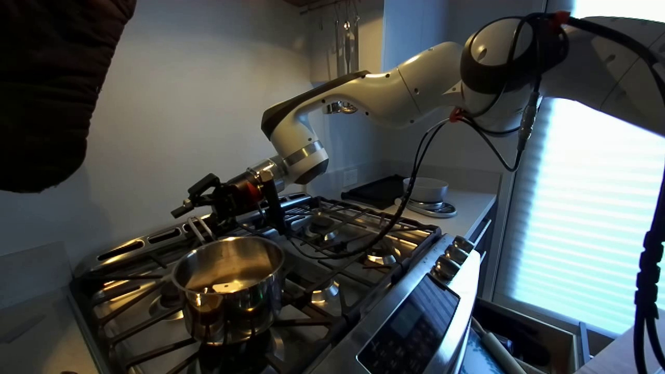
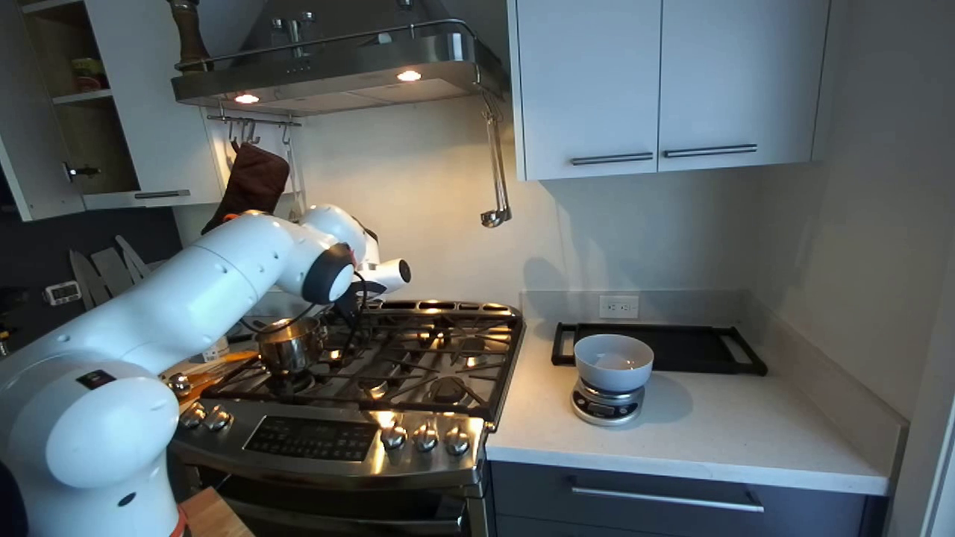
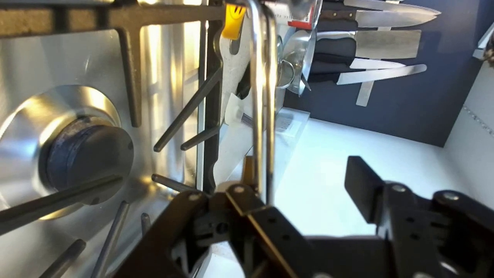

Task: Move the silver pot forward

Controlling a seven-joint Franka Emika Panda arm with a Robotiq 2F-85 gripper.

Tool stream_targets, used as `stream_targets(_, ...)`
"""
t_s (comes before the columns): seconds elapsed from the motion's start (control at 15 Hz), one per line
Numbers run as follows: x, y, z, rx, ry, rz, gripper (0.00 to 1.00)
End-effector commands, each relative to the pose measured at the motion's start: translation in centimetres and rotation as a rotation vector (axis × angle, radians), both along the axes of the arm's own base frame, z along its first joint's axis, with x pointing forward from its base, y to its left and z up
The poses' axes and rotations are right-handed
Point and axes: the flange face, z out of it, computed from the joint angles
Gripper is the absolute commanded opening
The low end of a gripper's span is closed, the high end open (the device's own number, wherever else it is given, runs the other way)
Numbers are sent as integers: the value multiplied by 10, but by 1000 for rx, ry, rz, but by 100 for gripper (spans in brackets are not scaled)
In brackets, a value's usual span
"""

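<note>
Judging step as pre-grasp: pincer (image 3: 305,195) is gaping near pot (image 1: 228,298) handle (image 3: 259,116), by worktop (image 1: 343,275) back edge; next move is needing centring, closure.

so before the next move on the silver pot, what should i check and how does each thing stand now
1. Fingers open: ok, spread apart in the wrist view.
2. Handle lined up between them: cannot tell; in that view it disappears behind one finger.
3. Handle held: not ok, the fingers are not closed on it.
4. Silver pot upright on the stove: ok in an exterior view.
5. Cable clear of the pot: cannot tell; it loops low nearby, gap unclear.
6. Pot empty: cannot tell; the pale patch inside may be a reflection.
</note>
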Motion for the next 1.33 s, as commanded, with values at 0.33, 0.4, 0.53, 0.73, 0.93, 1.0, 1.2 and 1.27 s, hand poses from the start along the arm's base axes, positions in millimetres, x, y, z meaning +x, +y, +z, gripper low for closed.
stream_targets(0.33, -5, -14, -11, 53, 61, -85, 50)
stream_targets(0.4, -5, -16, -13, 62, 66, -98, 51)
stream_targets(0.53, -6, -21, -16, 87, 77, -122, 51)
stream_targets(0.73, -9, -27, -20, 127, 87, -139, 51)
stream_targets(0.93, -12, -33, -26, 160, 90, -140, 48)
stream_targets(1.0, -13, -34, -27, 168, 89, -138, 48)
stream_targets(1.2, -16, -36, -28, 184, 86, -128, 34)
stream_targets(1.27, -17, -35, -29, 186, 84, -121, 35)
